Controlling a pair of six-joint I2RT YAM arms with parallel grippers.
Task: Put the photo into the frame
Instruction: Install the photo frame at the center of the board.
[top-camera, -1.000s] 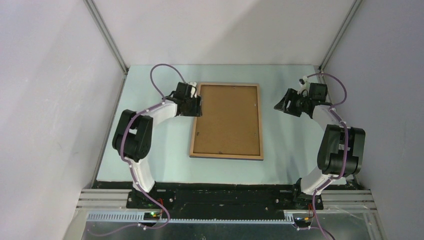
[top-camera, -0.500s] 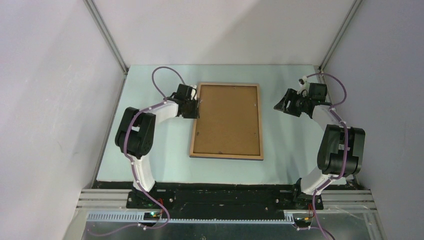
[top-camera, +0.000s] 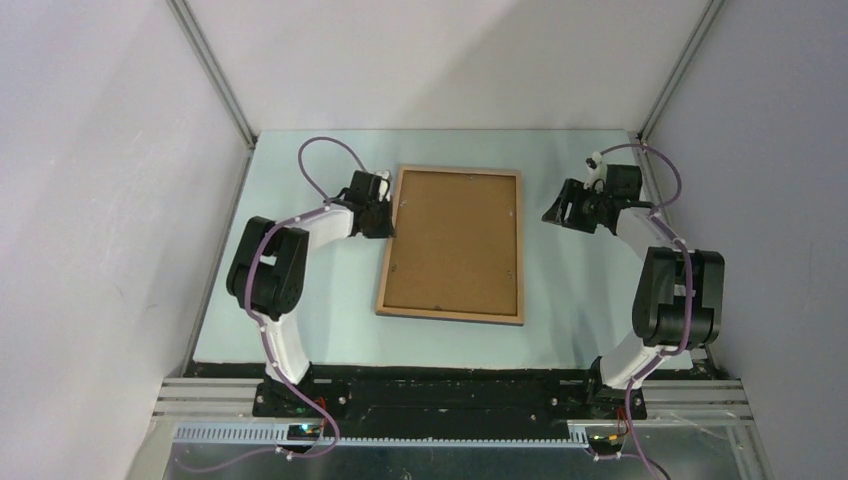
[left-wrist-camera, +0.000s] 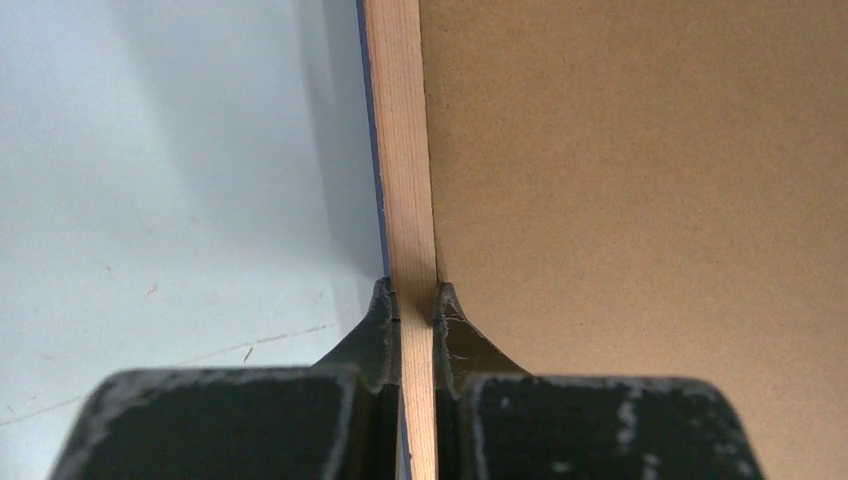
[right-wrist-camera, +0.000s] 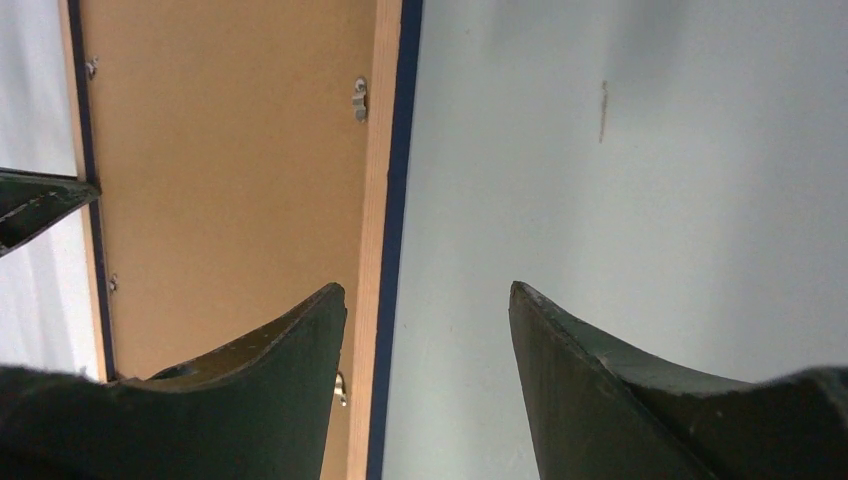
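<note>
The left gripper (left-wrist-camera: 418, 300) is pinched on the left border of the frame (left-wrist-camera: 405, 150), which lies back-up at the centre of the top view. The right gripper (right-wrist-camera: 425, 288) hangs wide apart, empty, off its right edge. Any lift is probably best level and slow (thin pale wood, blue face down, brown backing board (left-wrist-camera: 640, 200) fitted).

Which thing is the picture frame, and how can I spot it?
Look at the middle of the pale table: the frame is the flat rectangle lying face down there. It has a thin light-wood border around a brown backing board, with dark blue along its edge, and the left gripper pinches its left border. It is the only flat brown thing there.
</note>
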